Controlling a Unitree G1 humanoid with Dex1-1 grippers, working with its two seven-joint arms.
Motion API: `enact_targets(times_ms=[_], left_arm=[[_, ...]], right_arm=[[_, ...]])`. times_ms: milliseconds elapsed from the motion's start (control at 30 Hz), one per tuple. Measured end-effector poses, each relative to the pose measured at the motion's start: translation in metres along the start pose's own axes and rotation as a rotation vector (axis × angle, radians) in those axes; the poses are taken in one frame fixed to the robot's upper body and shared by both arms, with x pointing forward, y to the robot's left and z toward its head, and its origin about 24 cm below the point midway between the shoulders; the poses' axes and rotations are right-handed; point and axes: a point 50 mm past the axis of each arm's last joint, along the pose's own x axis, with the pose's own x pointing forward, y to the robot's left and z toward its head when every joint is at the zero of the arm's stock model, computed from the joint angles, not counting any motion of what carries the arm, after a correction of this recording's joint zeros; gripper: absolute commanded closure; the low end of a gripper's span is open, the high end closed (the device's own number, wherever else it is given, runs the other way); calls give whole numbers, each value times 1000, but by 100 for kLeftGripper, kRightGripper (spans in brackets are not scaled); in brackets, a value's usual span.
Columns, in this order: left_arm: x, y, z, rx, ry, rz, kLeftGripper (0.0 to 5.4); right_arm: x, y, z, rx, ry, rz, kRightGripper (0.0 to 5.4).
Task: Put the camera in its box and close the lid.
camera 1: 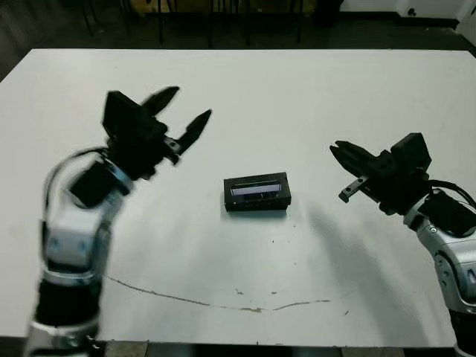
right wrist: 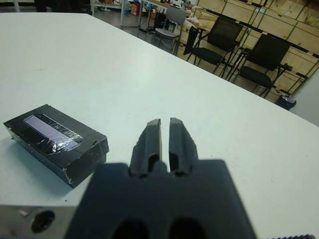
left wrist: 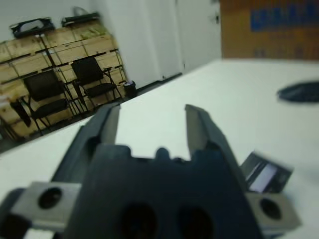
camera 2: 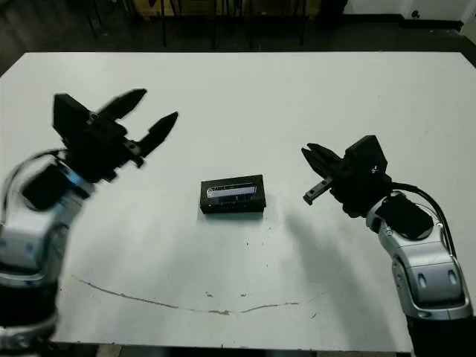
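Observation:
The black box (camera 1: 256,191), with its silvery-lavender strip facing up, lies flat at the middle of the white table (camera 1: 297,89). It also shows in the right wrist view as the box (right wrist: 55,142). The camera is hidden in every view. My left gripper (camera 1: 191,104) is raised above the table to the left of the box. It is open and empty. My right gripper (camera 1: 336,149) hovers to the right of the box, pointing past it. Its fingers (right wrist: 152,137) are shut on nothing.
A thin dark line (camera 1: 223,301) runs across the table near its front edge. Black chairs (right wrist: 264,59) and wooden shelving stand on the floor beyond the table. Bare table surface lies on all sides of the box.

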Motion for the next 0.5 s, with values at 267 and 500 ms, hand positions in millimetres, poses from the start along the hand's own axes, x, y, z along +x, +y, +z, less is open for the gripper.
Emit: enact_targets(times_ms=[267, 500], left_arm=[[13, -39, -15, -142, 140, 3, 493], [29, -67, -31, -199, 290, 8, 538]], right_arm=[[-1, -2, -1, -13, 7, -14, 540], [-1, -5, -2, -31, 11, -33, 540]])
